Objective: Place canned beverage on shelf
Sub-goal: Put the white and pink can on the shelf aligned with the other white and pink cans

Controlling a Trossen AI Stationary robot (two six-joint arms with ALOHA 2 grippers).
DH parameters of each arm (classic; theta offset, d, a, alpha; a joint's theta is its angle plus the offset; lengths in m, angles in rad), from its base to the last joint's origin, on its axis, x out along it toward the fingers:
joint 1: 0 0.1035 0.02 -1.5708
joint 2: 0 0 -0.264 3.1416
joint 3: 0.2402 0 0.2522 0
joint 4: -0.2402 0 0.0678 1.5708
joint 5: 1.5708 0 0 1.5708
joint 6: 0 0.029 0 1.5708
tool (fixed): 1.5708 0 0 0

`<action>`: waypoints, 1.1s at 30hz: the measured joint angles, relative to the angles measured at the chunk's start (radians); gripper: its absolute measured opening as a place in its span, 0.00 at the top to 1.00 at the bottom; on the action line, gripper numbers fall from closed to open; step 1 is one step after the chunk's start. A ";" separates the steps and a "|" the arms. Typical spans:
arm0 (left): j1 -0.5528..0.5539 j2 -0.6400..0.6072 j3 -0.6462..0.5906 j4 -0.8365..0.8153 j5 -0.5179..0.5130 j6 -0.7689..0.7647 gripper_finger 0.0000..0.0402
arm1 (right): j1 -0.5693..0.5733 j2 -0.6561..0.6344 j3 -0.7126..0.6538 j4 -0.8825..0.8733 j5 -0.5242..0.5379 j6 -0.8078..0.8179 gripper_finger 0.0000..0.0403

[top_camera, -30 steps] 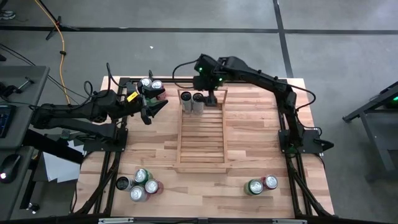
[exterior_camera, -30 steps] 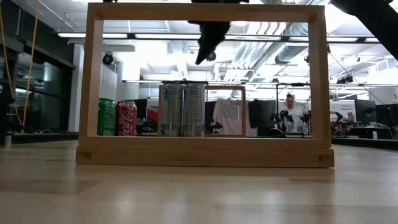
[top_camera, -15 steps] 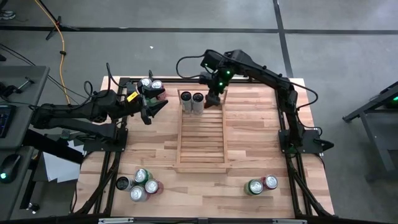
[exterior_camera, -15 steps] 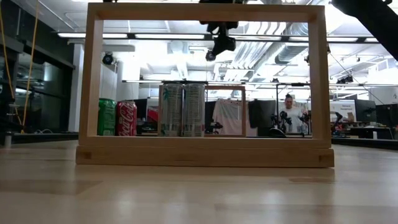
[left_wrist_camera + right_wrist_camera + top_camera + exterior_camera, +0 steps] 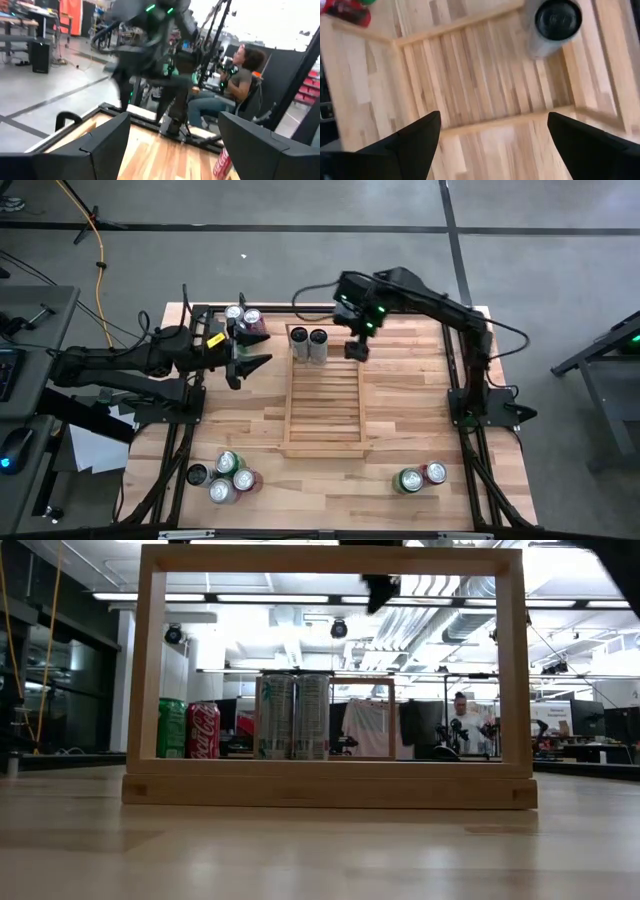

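My right gripper [image 5: 357,350] hangs above the far right corner of the shelf [image 5: 322,435], fingers spread wide and holding nothing, beside the two tall silver cans [image 5: 308,345] that stand upright and touching each other against the shelf's far end bar. They fill the left and middle of that row, leaving what looks like room for one more can at the right. From my right wrist, one can's dark top [image 5: 558,19] shows in a corner of the slatted floor, with bare slats beside it. My left gripper [image 5: 243,361] waits over the tabletop left of the shelf, fingers also apart and empty, near a pair of cans [image 5: 242,321] at the table's far left edge. More cans sit in clusters at the near left [image 5: 230,476] and near right [image 5: 420,477], well apart from the shelf, likely the supply for later placements. Through the shelf's end frame, a green can and a red can [image 5: 203,729] stand outside the rail.
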 joint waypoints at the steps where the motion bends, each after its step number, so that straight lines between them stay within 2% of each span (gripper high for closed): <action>1: 0.000 0.000 0.000 -0.012 0.006 -0.002 0.27 | 0.015 -0.038 -0.031 0.017 0.022 0.015 0.12; 5: 0.000 -0.001 0.000 -0.058 0.010 -0.016 0.27 | 0.076 -0.205 -0.238 0.077 0.151 0.129 0.12; 11: 0.000 -0.001 0.000 -0.126 0.010 0.039 0.27 | 0.190 -0.513 -0.681 0.321 0.282 0.439 0.12; 14: 0.000 -0.001 0.000 -0.150 0.010 0.072 0.27 | 0.238 -0.629 -0.857 0.442 0.339 0.610 0.12; 19: 0.000 0.000 0.000 -0.162 0.009 0.132 0.27 | 0.262 -0.730 -1.043 0.590 0.344 0.766 0.12; 22: 0.001 0.012 0.012 -0.189 -0.004 0.078 0.27 | 0.253 -0.740 -1.092 0.588 0.344 0.783 0.12; 26: -0.001 0.073 0.132 -0.449 -0.009 -0.043 0.27 | 0.254 -0.734 -1.149 0.578 0.368 0.744 0.12; 30: -0.034 0.203 0.329 -0.834 -0.008 -0.189 0.27 | 0.253 -0.734 -1.204 0.585 0.393 0.741 0.12; 33: -0.079 0.320 0.485 -1.148 0.006 -0.366 0.27 | 0.253 -0.734 -1.238 0.588 0.396 0.742 0.12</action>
